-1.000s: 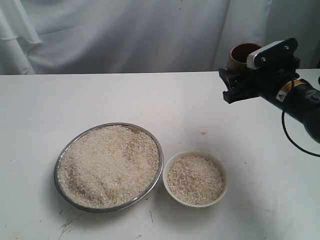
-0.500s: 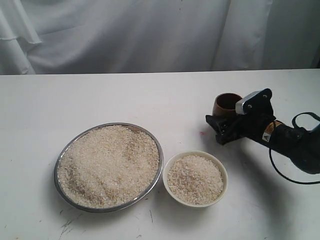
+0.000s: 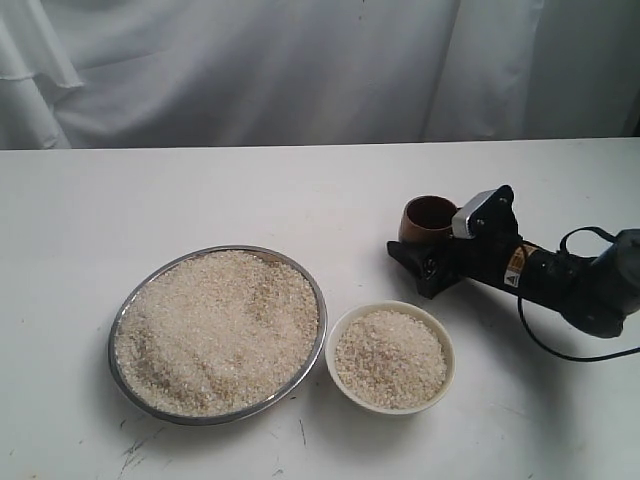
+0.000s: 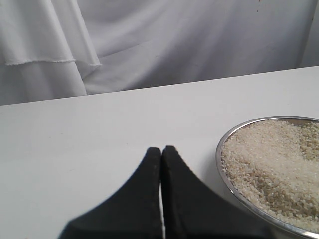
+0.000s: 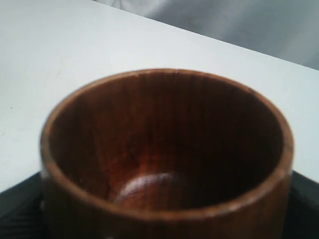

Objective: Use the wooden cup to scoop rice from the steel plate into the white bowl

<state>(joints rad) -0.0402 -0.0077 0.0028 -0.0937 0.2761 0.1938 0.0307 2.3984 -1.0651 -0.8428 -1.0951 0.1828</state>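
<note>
One second on, the right gripper, clamping the wooden cup, has dropped near the white bowl.

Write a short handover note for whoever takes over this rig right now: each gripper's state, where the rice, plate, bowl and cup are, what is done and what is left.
Left gripper: shut, empty, well above the table beside the steel plate.
Right gripper: shut on the wooden cup, which is upright and empty, beyond the white bowl in the exterior view.
Rice is heaped in the plate.
Done: the bowl holds rice to a little below its rim.
Left: probably one more scoop from the plate, tipped into the bowl, if more is wanted.
</note>
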